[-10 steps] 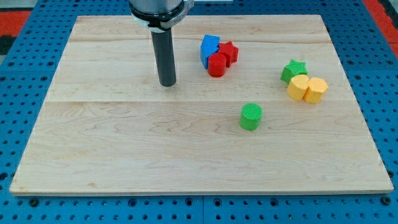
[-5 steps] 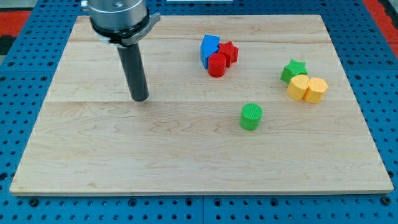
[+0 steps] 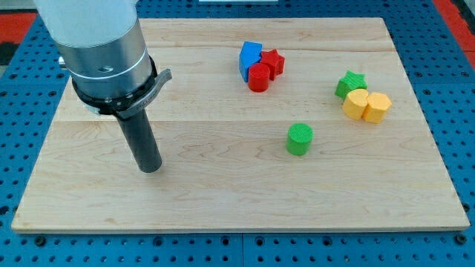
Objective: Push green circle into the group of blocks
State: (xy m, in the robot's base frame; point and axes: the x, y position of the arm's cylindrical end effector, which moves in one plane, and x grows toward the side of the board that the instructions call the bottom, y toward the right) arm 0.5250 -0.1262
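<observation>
The green circle (image 3: pixel 300 139) stands alone on the wooden board (image 3: pixel 223 200), right of the middle. My tip (image 3: pixel 151 167) rests on the board far to the view's left of it, not touching any block. A group of a blue block (image 3: pixel 249 57), a red star (image 3: pixel 273 61) and a red circle (image 3: pixel 259 77) sits above the green circle, toward the view's top. A second group sits at the view's right: a green star (image 3: pixel 349 83), a yellow heart (image 3: pixel 355 103) and a yellow hexagon-like block (image 3: pixel 376 107).
The board lies on a blue perforated table (image 3: pixel 453 89). The arm's grey body (image 3: pixel 100 44) hangs over the board's upper left part.
My tip has moved toward the view's left and bottom, from the upper middle of the board to its lower left. No block has moved.
</observation>
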